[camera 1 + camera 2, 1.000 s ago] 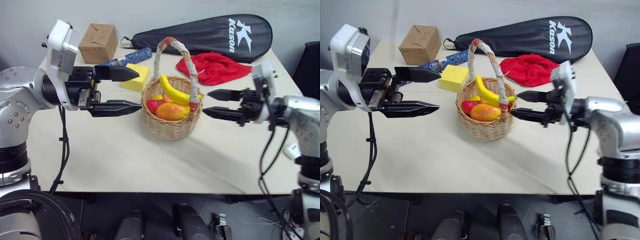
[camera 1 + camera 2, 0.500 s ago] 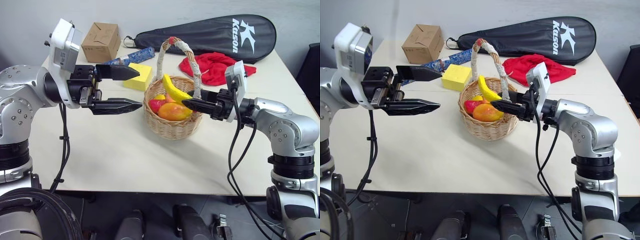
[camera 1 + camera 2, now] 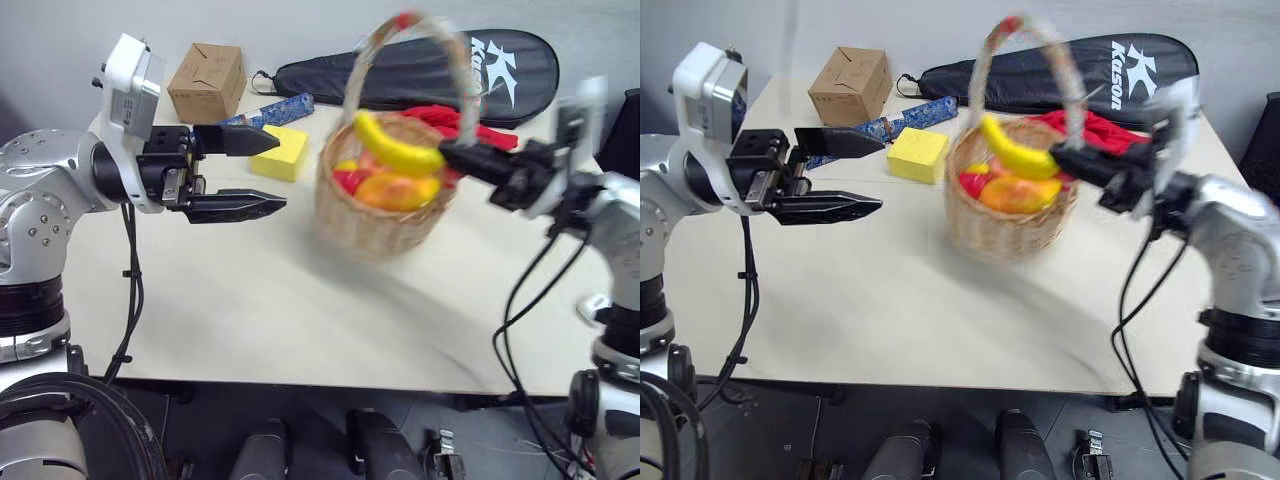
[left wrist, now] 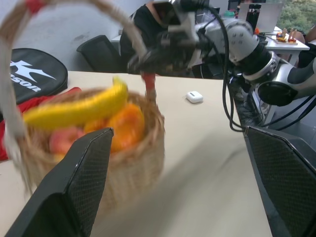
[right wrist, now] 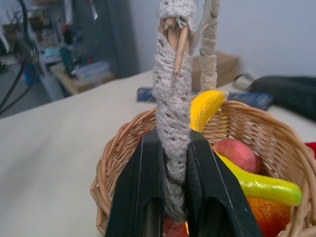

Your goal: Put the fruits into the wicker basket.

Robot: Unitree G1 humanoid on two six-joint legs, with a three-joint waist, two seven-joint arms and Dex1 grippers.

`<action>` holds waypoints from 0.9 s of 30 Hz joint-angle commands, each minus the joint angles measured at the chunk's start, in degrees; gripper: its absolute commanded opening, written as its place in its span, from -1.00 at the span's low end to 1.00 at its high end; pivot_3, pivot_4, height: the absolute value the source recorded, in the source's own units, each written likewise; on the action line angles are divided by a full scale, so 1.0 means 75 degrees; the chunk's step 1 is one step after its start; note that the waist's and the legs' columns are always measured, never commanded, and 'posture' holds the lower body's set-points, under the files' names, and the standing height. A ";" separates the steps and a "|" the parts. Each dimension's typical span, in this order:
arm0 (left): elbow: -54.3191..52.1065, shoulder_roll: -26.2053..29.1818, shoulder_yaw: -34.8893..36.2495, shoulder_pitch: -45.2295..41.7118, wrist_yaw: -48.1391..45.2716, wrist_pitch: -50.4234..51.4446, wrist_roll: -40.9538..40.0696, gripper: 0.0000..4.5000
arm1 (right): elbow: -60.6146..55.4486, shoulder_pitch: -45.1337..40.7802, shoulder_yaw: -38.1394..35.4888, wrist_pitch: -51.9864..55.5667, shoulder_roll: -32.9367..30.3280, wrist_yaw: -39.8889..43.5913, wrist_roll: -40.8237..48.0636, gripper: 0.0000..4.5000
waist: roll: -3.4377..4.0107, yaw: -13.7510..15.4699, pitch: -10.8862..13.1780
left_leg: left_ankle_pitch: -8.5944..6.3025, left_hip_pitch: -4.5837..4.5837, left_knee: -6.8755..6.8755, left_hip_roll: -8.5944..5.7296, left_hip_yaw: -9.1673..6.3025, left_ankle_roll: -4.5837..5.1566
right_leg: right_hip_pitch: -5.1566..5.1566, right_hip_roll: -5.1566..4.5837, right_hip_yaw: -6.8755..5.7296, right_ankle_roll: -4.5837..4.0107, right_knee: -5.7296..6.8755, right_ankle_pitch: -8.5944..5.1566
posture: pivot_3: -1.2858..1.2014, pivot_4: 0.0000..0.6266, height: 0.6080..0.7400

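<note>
The wicker basket (image 3: 1010, 205) was over the middle of the table (image 3: 890, 300), a bit toward the robot's right side. It looked tipped and blurry, so it seemed to be off the table or swinging. All the fruit was already inside it. The banana (image 3: 1015, 150) lay on top, and the mangoes and other fruit sat under it, red and orange.

The right gripper (image 5: 170, 197) was clenched on the basket's handle (image 5: 171, 113). Its two black fingers (image 5: 136, 197) pinched the cloth-wrapped part low down, just above the rim. The left gripper (image 3: 262, 172) was spread wide and held nothing. It hung over the table well apart from the basket, near the yellow sponge (image 3: 280, 153).

I think the basket was light but stiff, because it is woven from thin sticks. With several fruits in it, it would be heavier and could swing from the handle. The handle was thin and tall, and the cloth wrap was soft, so the fingers could grip it well and not slide. Holding it low on one side made the basket lean, and the banana on top could roll out. Taking the handle at the very top would let the basket hang straight. The mangoes looked smooth and round, so they could slip if pinched hard. The banana was long and bent, so the middle would be the best place to hold it
</note>
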 commanded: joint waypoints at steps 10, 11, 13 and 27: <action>0.0354 -0.0301 -0.0209 -0.0479 -0.0328 -0.0382 0.0249 1.00 | 0.0158 0.2846 -0.2859 -0.0189 -0.1323 -0.0373 -0.0148 -0.93 | 0.0001 0.0036 0.0000 | 0.0000 0.0023 -0.0004 0.0003 0.0028 0.0009 | 0.0015 0.0010 0.0024 0.0001 -0.0029 0.0001 | 0.03 -0.52 1.00; 0.0383 -0.0333 -0.0231 -0.0502 -0.0349 -0.0400 0.0270 1.00 | 0.0108 0.3140 -0.2861 -0.0229 -0.1243 -0.0392 -0.0196 -0.93 | 0.0001 0.0016 0.0000 | 0.0000 0.0023 -0.0004 0.0003 0.0032 0.0009 | 0.0012 0.0011 0.0028 0.0002 -0.0025 0.0001 | 0.03 -0.52 1.00; 0.0446 -0.0385 -0.0272 -0.0540 -0.0370 -0.0434 0.0327 1.00 | 0.0035 0.3554 -0.2780 -0.0318 -0.1100 -0.0446 -0.0266 -0.93 | 0.0001 -0.0028 0.0000 | 0.0000 0.0028 -0.0004 0.0003 0.0035 0.0008 | 0.0011 0.0012 0.0033 0.0002 -0.0019 0.0001 | 0.03 -0.52 1.00; 0.0935 -0.0903 -0.0410 -0.0836 -0.0499 -0.0228 0.0299 1.00 | -0.0471 0.6172 -0.4935 0.0494 -0.1570 0.0109 0.0603 0.72 | 0.0000 0.0016 -0.0001 | 0.0000 0.0050 -0.0002 0.0000 0.0060 0.0013 | 0.0019 0.0015 0.0065 0.0011 -0.0003 0.0002 | 0.03 -0.52 1.00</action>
